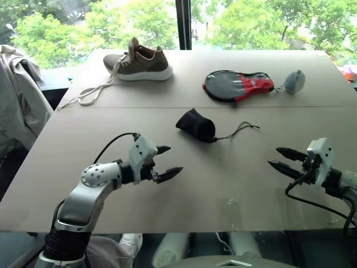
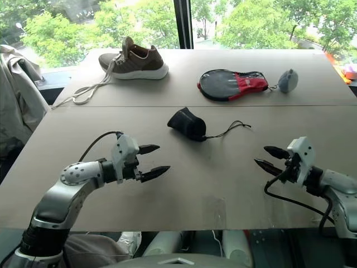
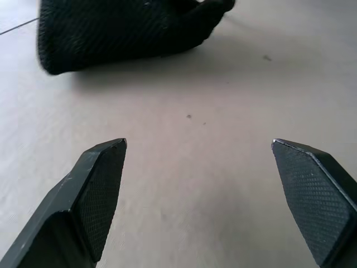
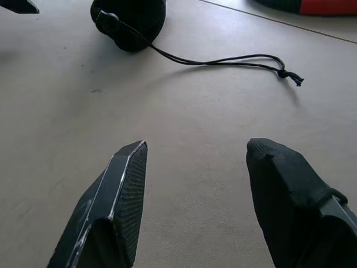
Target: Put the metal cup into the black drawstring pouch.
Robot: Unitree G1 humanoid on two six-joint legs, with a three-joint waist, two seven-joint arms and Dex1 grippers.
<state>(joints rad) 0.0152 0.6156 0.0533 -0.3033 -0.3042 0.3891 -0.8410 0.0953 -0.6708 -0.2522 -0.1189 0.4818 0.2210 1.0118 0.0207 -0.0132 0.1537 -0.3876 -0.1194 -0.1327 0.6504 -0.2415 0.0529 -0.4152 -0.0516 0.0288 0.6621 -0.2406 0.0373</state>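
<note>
- Black drawstring pouch point(image 1: 196, 124) lies bulging in the middle of the table point(image 1: 234, 184), cord trailing right; I guess the cup is inside.
- It looks soft and floppy; take it by the cord.
- My left gripper point(image 1: 167, 162) and right gripper point(image 1: 283, 158) are open, empty, near.

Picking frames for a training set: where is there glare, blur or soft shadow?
Eye views: bright windows behind the table, even daylight, sharp. Left wrist view: the black drawstring pouch is soft-edged, with a faint shadow beneath. Right wrist view: the cord is crisp and casts a soft shadow.
</note>
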